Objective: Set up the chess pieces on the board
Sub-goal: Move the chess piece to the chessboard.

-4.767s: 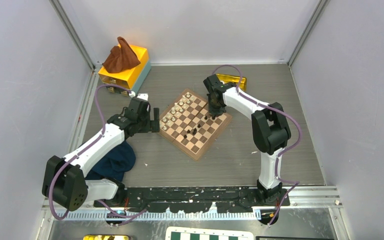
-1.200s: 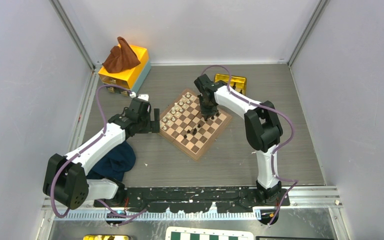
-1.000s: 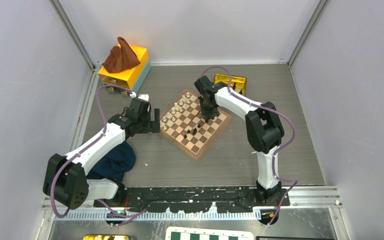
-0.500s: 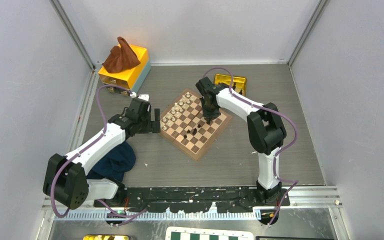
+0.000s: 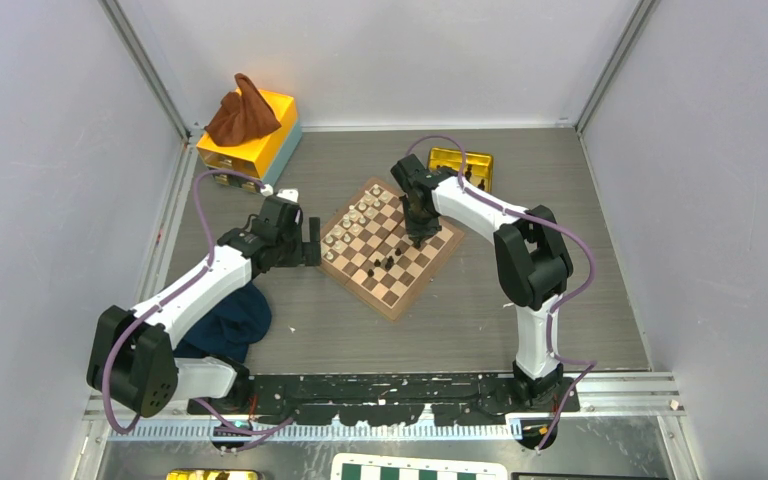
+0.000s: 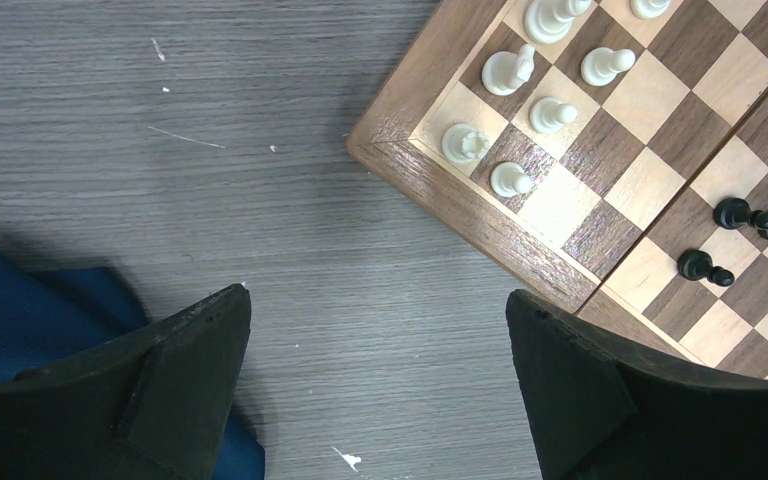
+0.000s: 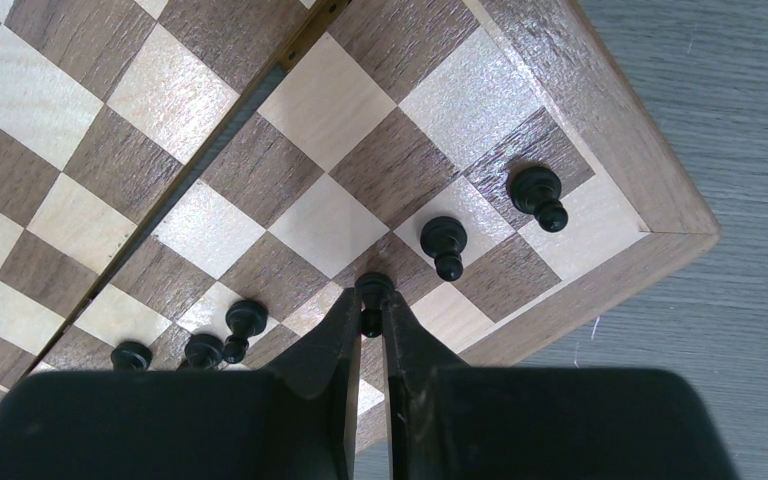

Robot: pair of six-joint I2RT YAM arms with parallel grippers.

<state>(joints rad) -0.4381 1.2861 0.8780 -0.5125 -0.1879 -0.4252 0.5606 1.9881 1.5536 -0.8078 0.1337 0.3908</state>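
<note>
The board [image 5: 357, 292] lies at mid-table, turned like a diamond. My right gripper [image 5: 417, 238] hangs over its right side. In the right wrist view that gripper [image 7: 368, 310] is shut on a tiny black pawn [image 7: 373, 290], held over a dark square beside the rim [image 7: 610, 130]. Two black pawns [image 7: 445, 243] [image 7: 538, 195] stand in line next to it, and more black pieces [image 7: 243, 322] cluster to the left. My left gripper [image 6: 377, 300] is open over bare table beside the board's left corner [image 6: 460, 215]. Cream pieces [image 6: 700, 265] show there.
Cream pieces [image 6: 465, 143] fill the board's left side. A yellow box with a brown cloth [image 5: 250, 130] sits at the back left, a gold tin [image 5: 463, 160] behind the board. A blue cloth [image 5: 230, 320] lies under the left arm. A green-and-white board [image 5: 420, 468] is at the near edge.
My right gripper has shifted slightly right and nearer over the board with the pawn in it, then held almost still. The left arm has not moved.
</note>
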